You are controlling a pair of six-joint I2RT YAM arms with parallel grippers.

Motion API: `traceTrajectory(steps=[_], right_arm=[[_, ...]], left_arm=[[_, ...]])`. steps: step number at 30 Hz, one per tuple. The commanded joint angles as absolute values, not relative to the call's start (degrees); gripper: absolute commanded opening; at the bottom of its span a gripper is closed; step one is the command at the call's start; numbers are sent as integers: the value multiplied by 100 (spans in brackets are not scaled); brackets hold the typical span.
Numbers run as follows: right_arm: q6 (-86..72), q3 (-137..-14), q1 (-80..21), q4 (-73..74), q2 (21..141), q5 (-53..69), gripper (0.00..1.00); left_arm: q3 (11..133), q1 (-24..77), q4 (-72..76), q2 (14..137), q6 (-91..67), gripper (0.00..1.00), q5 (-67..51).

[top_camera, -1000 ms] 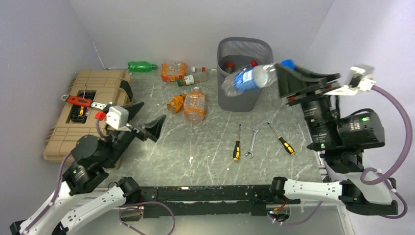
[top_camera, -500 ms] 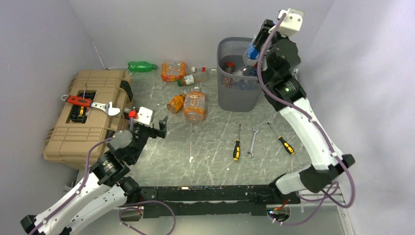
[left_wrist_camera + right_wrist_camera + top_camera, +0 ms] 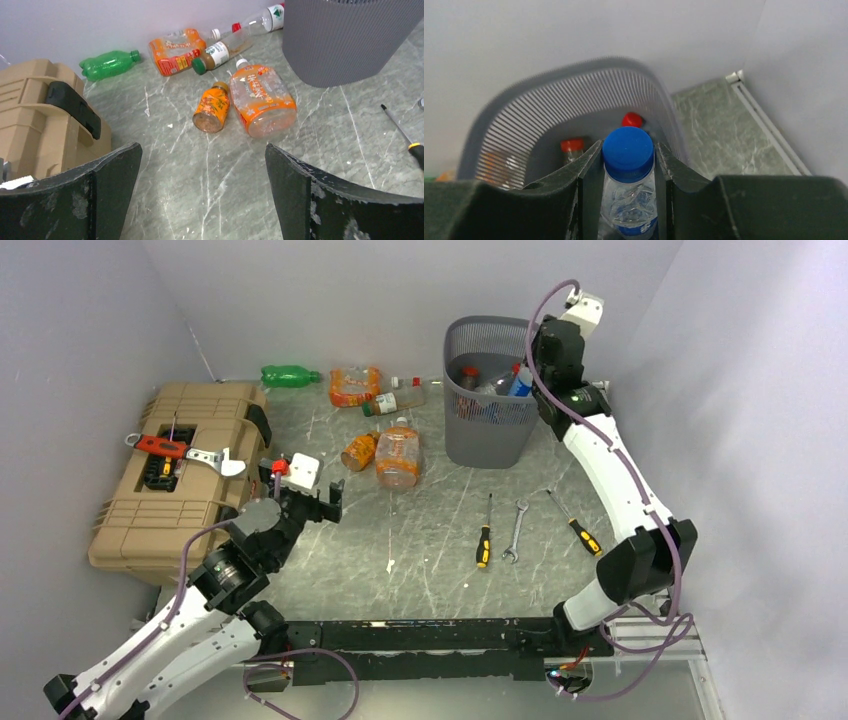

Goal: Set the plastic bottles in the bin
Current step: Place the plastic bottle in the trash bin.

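The dark grey mesh bin (image 3: 488, 436) stands at the back, with bottles inside it. My right gripper (image 3: 528, 372) is over its right rim, shut on a clear blue-capped bottle (image 3: 519, 382) whose base points into the bin. The right wrist view shows this bottle (image 3: 629, 150) between the fingers above the bin (image 3: 569, 102), with red-capped bottles (image 3: 572, 145) below. My left gripper (image 3: 318, 500) is open and empty, well above the table. Ahead of it lie a small orange bottle (image 3: 212, 106) and a large orange bottle (image 3: 262, 98). A green bottle (image 3: 107, 63), an orange-labelled one (image 3: 176, 50) and a brown one (image 3: 215, 54) lie by the wall.
A tan toolbox (image 3: 170, 490) with a red-handled wrench on top stands at the left, next to my left arm. Two screwdrivers (image 3: 485, 535) (image 3: 578, 528) and a wrench (image 3: 515, 532) lie in front of the bin. Walls close in at the back and right.
My right arm has swung the blue-capped bottle from in front of the bin to over it and lowered it into the rim. My left gripper has moved down.
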State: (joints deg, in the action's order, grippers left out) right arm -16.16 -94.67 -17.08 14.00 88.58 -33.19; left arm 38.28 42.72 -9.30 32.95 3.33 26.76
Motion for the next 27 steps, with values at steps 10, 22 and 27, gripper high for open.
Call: traceTrajectory(steps=[10, 22, 27], right_arm=[[-2109, -9386, -1671, 2025, 9410, -2424, 0], [-2470, -9190, -1529, 2400, 9646, -1823, 22], [-2465, -9422, -1529, 2467, 9572, -1852, 67]], left_arm=[[4161, 4253, -1191, 3367, 167, 99, 2521], [4228, 4251, -1275, 3534, 129, 99, 2409], [4236, 4246, -1288, 3554, 124, 99, 2392]])
